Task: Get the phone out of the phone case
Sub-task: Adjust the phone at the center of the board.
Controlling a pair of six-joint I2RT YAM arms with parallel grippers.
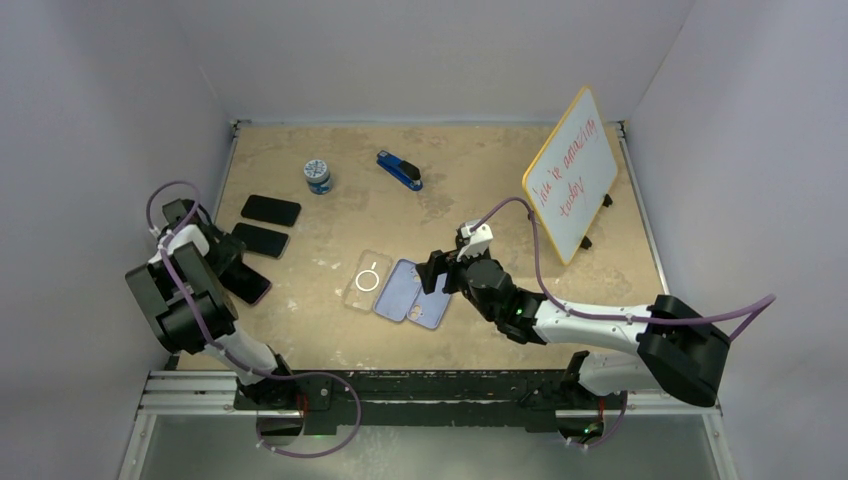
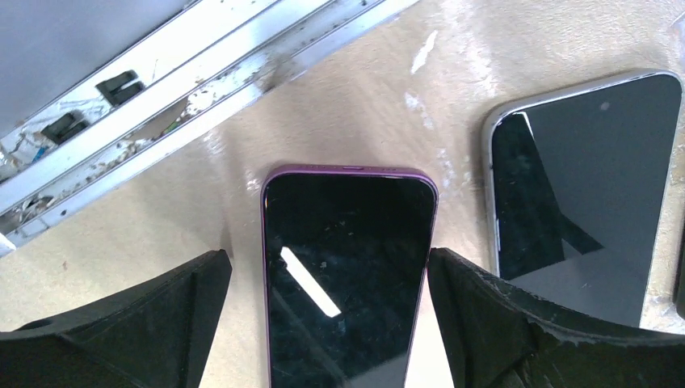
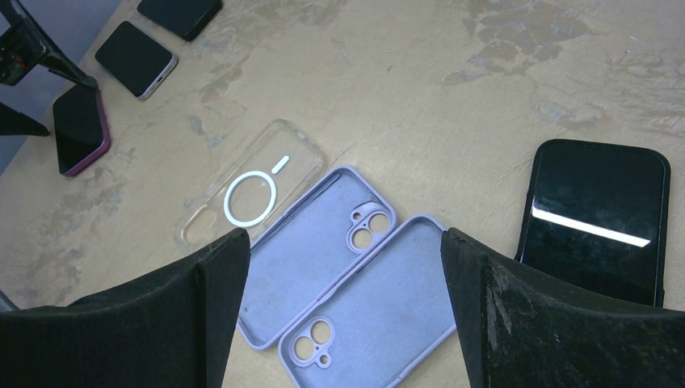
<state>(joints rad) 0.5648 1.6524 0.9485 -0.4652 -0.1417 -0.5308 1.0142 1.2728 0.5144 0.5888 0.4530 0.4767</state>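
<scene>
A phone with a purple frame (image 2: 347,275) lies screen up on the table. It also shows in the top view (image 1: 252,287) and in the right wrist view (image 3: 78,129). My left gripper (image 2: 327,255) is open and straddles it, one finger on each side. The right finger (image 2: 485,307) is close to the phone's edge and the left finger (image 2: 161,315) stands apart. My right gripper (image 3: 344,234) is open and empty above two empty lavender cases (image 3: 323,242) (image 3: 388,307). A phone in a black case (image 3: 594,218) lies just to its right.
A clear case (image 1: 367,282) lies left of the lavender cases. Two bare dark phones (image 1: 270,210) (image 1: 260,240) lie beyond the purple one; the nearer, silver-edged one (image 2: 582,186) is close to my left gripper's right finger. A jar (image 1: 318,176), a blue stapler (image 1: 400,170) and a whiteboard (image 1: 572,175) stand at the back. A metal rail (image 2: 161,89) runs beside the left gripper.
</scene>
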